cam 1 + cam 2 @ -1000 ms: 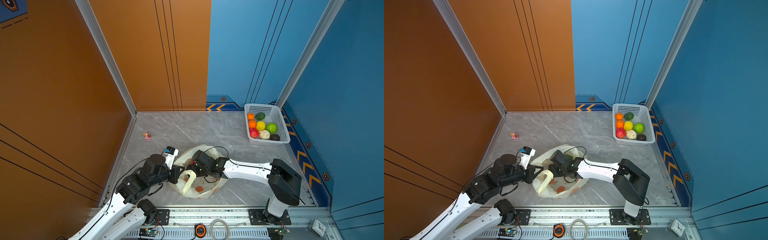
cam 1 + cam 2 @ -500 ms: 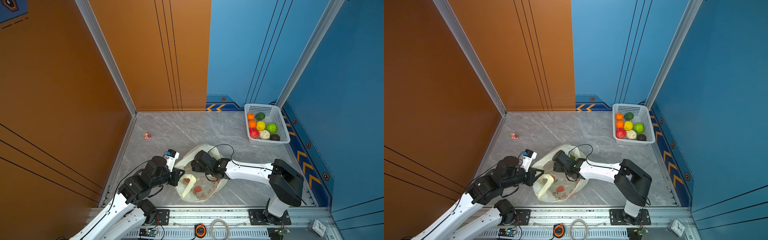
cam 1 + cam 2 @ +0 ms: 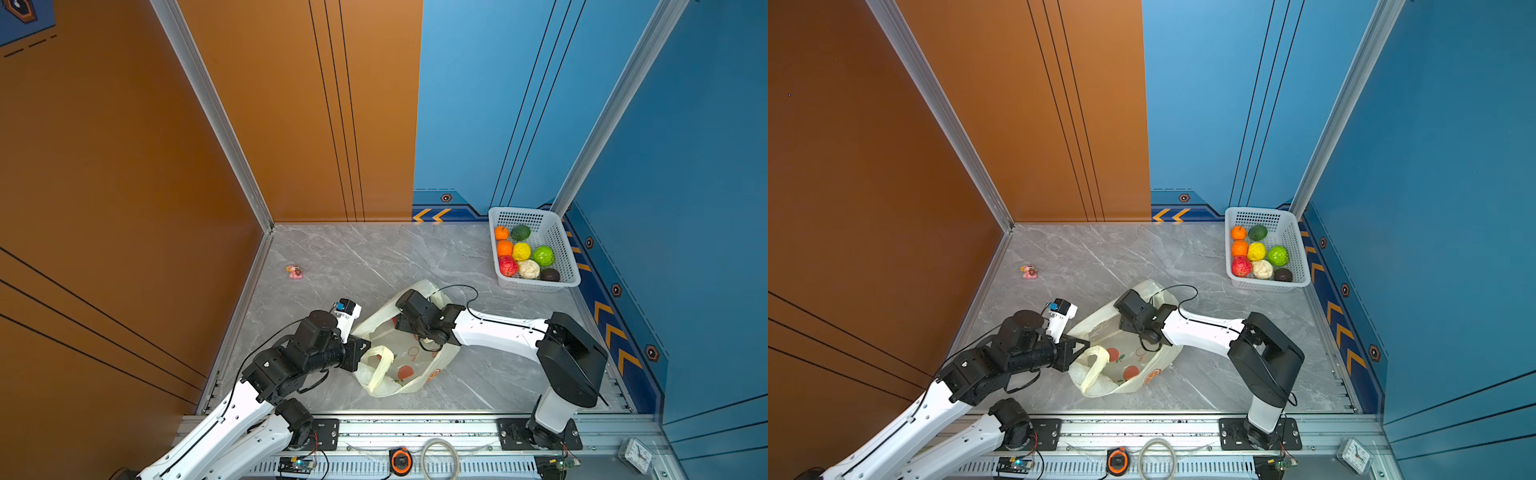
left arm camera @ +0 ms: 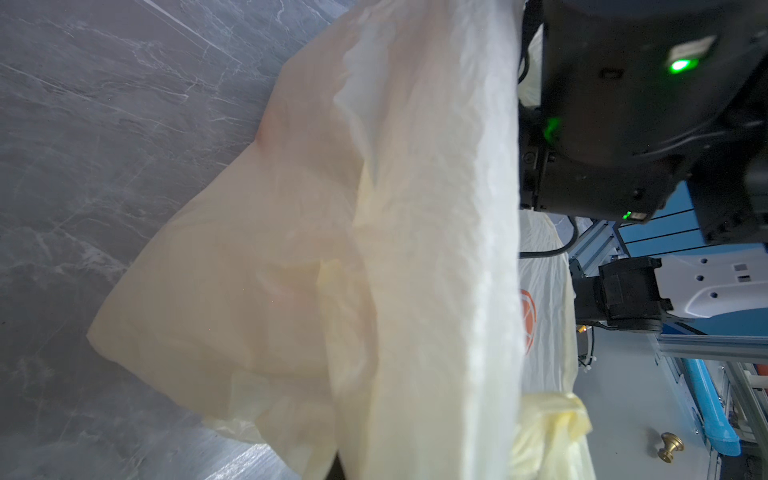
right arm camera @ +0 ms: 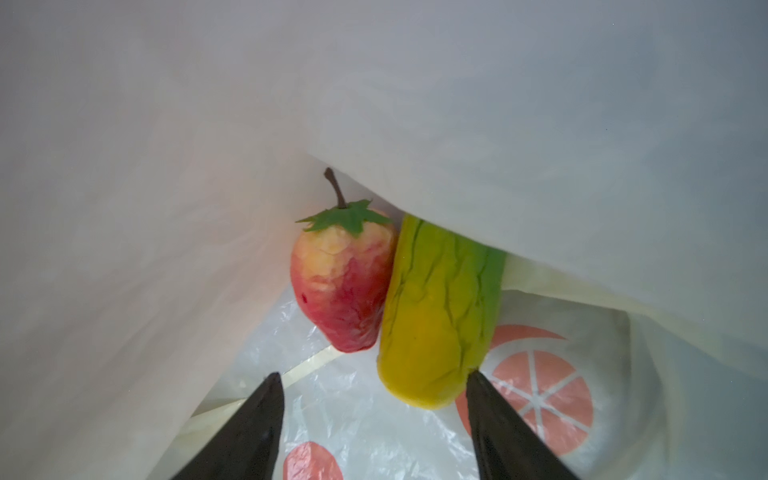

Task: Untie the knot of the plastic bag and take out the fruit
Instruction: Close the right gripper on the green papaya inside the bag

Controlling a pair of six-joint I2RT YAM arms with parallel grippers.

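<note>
The pale cream plastic bag (image 3: 409, 365) lies on the grey floor near the front, in both top views. My left gripper (image 3: 365, 347) is shut on the bag's left edge (image 3: 1084, 347) and holds the mouth up. Plastic (image 4: 415, 249) fills the left wrist view and hides its fingers. My right gripper (image 5: 374, 376) is open inside the bag. The end of a yellow-green fruit (image 5: 436, 316) lies beyond its fingertips, not yet touched. A red strawberry-like fruit (image 5: 345, 286) rests beside it. A twisted handle strip (image 3: 380, 368) droops at the front. The knot is out of view.
A white basket (image 3: 536, 284) at the back right holds several fruits (image 3: 521, 251). A tiny pink figure (image 3: 294, 272) lies near the left wall. Orange and blue walls enclose the floor. A metal rail (image 3: 415, 432) runs along the front, with a small clock (image 3: 634, 455) at its right end.
My right wrist has shifted slightly toward the back over the bag's mouth. The bag has resettled a little. The left gripper keeps its hold.
</note>
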